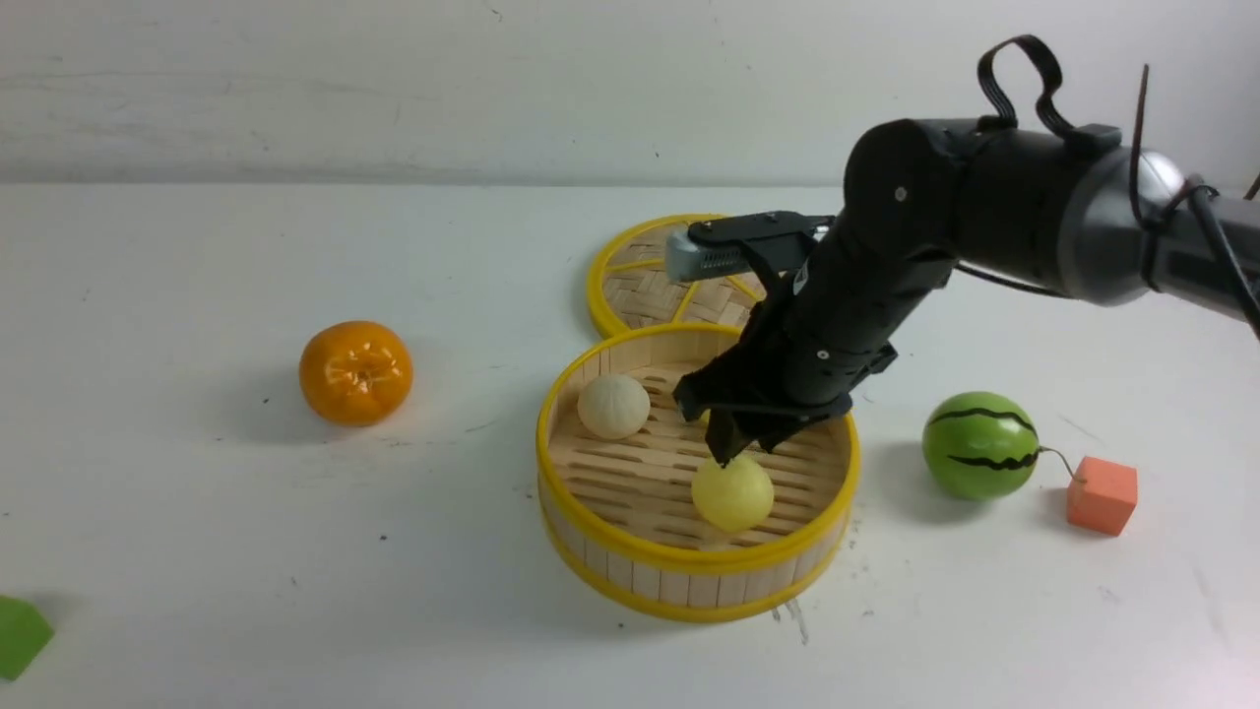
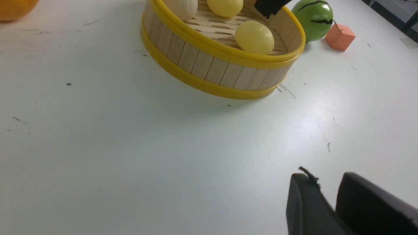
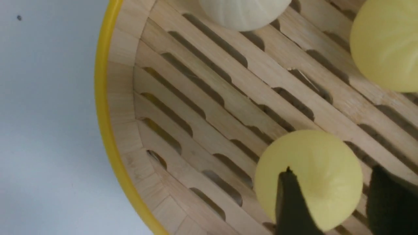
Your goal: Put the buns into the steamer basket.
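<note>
Only two of the three buns show in the front view: the right arm [image 1: 984, 217] reaches in from the upper right of the frame and covers the far right of the steamer basket [image 1: 689, 606]. The third bun [image 2: 225, 6], pale yellow, appears in the left wrist view, cut by the top edge of the frame. The woven lid [image 1: 640, 286] behind the basket is half hidden by the same arm. A green block [image 1: 20, 635] is cut off at the lower left corner. The left end effector [image 2: 326, 182] is out of the front view; its wrist view shows two dark fingers at the lower right, a narrow gap between them and nothing in it.

The surface [image 1: 295, 542] is plain white, flecked with small dark marks and scuffs, and meets a pale wall [image 1: 394, 79] at the back. On it lie a glossy tangerine [image 1: 355, 372] at centre left, and a green striped watermelon ball [image 1: 980, 445] and an orange cube [image 1: 1102, 495] at centre right.

The basket, bamboo with yellow rims and a slatted floor, sits at the centre of the frame. An off-white pleated bun [image 1: 612, 405] rests at its back left, and a pale yellow bun [image 1: 732, 493] on the slats near the front. The right end effector [image 1: 728, 448] hangs directly over this bun, released: in its wrist view the fingers [image 3: 290, 202] stand parted, one clear of the bun's edge.
</note>
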